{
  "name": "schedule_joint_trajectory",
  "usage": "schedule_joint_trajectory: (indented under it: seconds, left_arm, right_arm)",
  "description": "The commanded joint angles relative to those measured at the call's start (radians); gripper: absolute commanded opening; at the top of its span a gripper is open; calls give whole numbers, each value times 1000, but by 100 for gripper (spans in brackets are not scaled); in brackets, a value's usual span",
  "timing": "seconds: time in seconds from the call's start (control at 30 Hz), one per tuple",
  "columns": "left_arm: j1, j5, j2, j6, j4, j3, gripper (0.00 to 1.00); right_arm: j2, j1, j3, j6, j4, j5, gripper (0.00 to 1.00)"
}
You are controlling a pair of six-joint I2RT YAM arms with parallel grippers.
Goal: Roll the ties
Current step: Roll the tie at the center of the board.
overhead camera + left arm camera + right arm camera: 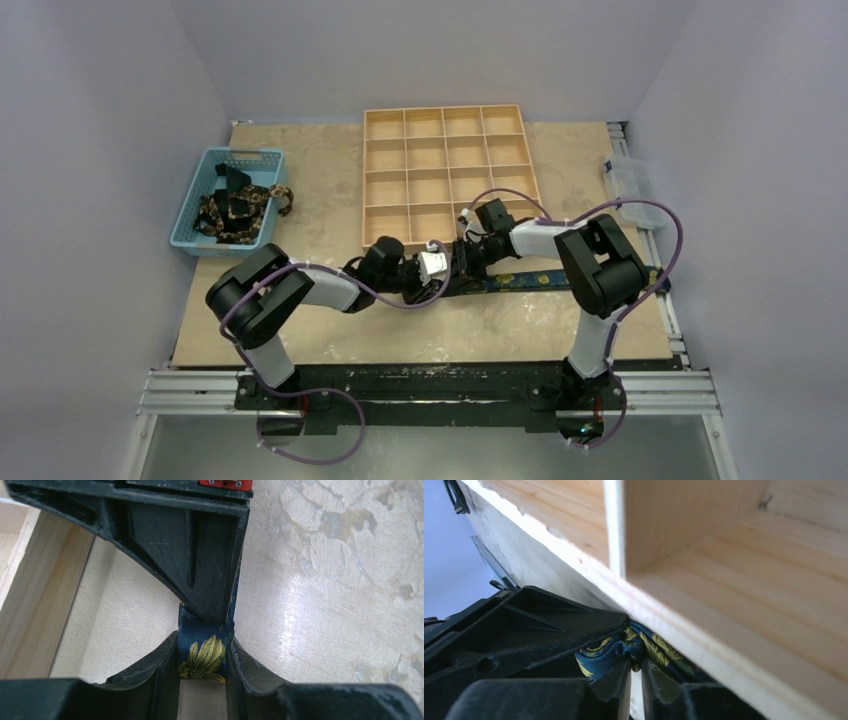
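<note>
Both arms reach in from the bottom corners of the overhead view and fold toward each other, elbows raised, so their wrists meet at the middle of the frame just below the near edge of the wooden tray (364, 180). The left arm comes in low from the lower left, and the right arm bends back from the right side, with its wrist camera next to the tray's bottom rim.

The left claw (202, 650) is narrow, its two fingers (160, 675) pressing either side of a folded band of the tie (202, 656), dark blue with a gold leaf print. The right claw (635, 666) points in from the opposite side, its fingers nearly together, with a bunched fold of the same fabric caught at their tips, close under the tray's wall.

The rest of the tie (560, 277) lies flat on the tabletop (330, 330), running to the right from the claws, below the tray.

The tray is split into a four-by-four grid of compartments. At the left of the frame a blue basket (232, 155) holds a heap of ties (235, 212). A clear plastic box (625, 178) sits at the right edge.
</note>
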State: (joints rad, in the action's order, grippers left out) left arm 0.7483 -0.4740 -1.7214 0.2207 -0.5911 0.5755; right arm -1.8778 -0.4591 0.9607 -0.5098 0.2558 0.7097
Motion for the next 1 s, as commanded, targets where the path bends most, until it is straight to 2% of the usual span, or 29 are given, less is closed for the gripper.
schedule_joint_trajectory:
  seconds: [0.0, 0.07, 0.13, 0.3, 0.53, 0.63, 0.77, 0.87, 0.97]
  left_arm:
    - [13, 61, 32, 115, 339, 73, 16]
    - [13, 74, 40, 126, 389, 85, 16]
    - [13, 77, 38, 126, 434, 106, 16]
    - [21, 89, 29, 98, 474, 131, 16]
    - [35, 109, 18, 73, 498, 156, 22]
    - [38, 114, 17, 69, 495, 160, 23]
    - [40, 111, 11, 67, 493, 164, 25]
    - [36, 88, 20, 74, 463, 147, 32]
    - [32, 53, 25, 82, 416, 120, 46]
  right_arm:
    - [45, 13, -1, 2, 137, -121, 22]
    - [95, 13, 14, -2, 151, -106, 30]
    - [139, 13, 16, -10, 143, -89, 34]
    - [175, 2, -30, -120, 2, 4, 36]
    - [95, -39, 10, -164, -66, 16, 38]
    - [59, -42, 39, -137, -36, 4, 29]
    - [32, -39, 47, -75, 25, -21, 0]
    - [26, -22, 26, -41, 65, -49, 0]
    - [19, -1, -3, -21, 85, -73, 0]
